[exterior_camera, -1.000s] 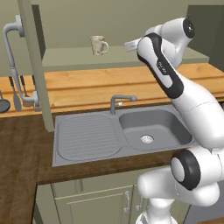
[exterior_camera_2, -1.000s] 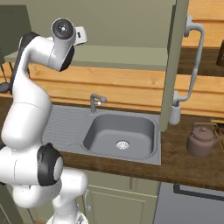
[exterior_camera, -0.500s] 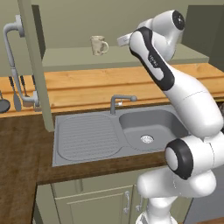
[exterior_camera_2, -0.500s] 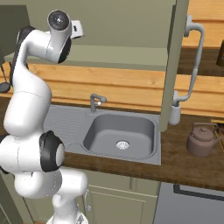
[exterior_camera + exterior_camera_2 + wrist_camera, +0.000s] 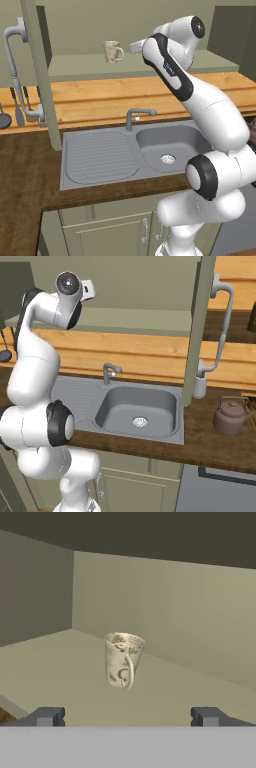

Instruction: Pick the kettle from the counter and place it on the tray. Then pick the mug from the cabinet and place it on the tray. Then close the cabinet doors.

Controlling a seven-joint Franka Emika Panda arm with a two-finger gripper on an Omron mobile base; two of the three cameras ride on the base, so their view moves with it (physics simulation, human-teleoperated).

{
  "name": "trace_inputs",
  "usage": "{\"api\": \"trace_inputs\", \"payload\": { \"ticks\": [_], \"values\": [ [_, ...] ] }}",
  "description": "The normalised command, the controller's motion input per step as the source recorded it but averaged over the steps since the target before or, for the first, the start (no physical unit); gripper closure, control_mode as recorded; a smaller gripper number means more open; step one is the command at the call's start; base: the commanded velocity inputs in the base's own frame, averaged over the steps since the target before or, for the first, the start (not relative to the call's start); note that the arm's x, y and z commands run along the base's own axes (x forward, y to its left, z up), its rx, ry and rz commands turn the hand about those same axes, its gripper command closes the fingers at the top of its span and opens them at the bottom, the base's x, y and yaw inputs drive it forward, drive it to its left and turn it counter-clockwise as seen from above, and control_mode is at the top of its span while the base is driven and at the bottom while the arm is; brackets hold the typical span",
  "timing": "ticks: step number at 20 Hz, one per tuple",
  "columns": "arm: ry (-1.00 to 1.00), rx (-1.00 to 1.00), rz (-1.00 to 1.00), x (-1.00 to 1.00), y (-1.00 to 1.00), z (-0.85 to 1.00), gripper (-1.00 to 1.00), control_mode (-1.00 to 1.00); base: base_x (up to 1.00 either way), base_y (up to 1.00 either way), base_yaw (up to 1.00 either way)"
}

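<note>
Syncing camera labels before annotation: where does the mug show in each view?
Left base view: the mug stands upper centre on the cabinet shelf, left of the arm.
Right base view: no mug visible; the arm's upper links cover that part of the shelf.
Hand view: mug centred, upright, handle facing the camera, ahead of the open gripper.
Shared landmark: the pale green shelf.

Tray [image 5: 248,396] cut by right edge beside kettle [image 5: 230,415]; mug [image 5: 123,659] pattern blurred.

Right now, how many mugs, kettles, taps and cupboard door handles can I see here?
Mug: 1
Kettle: 1
Tap: 1
Door handles: 2, left handle and right handle
Total: 5
</note>
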Motion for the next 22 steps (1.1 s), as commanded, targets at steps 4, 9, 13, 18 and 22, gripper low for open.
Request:
{"api": "trace_inputs", "payload": {
  "ticks": [4, 9, 13, 18, 22],
  "values": [
    [-0.02, 0.0, 0.0, 0.21, 0.02, -0.01, -1.0, -1.0, 0.0, 0.0, 0.0],
    [0.0, 0.0, 0.0, 0.27, 0.14, 0.0, -1.0, -1.0, 0.0, 0.0, 0.0],
    [0.0, 0.0, 0.0, 0.27, 0.25, 0.0, -1.0, -1.0, 0.0, 0.0, 0.0],
    [0.0, 0.0, 0.0, 0.16, 0.14, 0.0, -1.0, -1.0, 0.0, 0.0, 0.0],
    [0.0, 0.0, 0.0, 0.14, 0.16, 0.0, -1.0, -1.0, 0.0, 0.0, 0.0]
  ]
}}
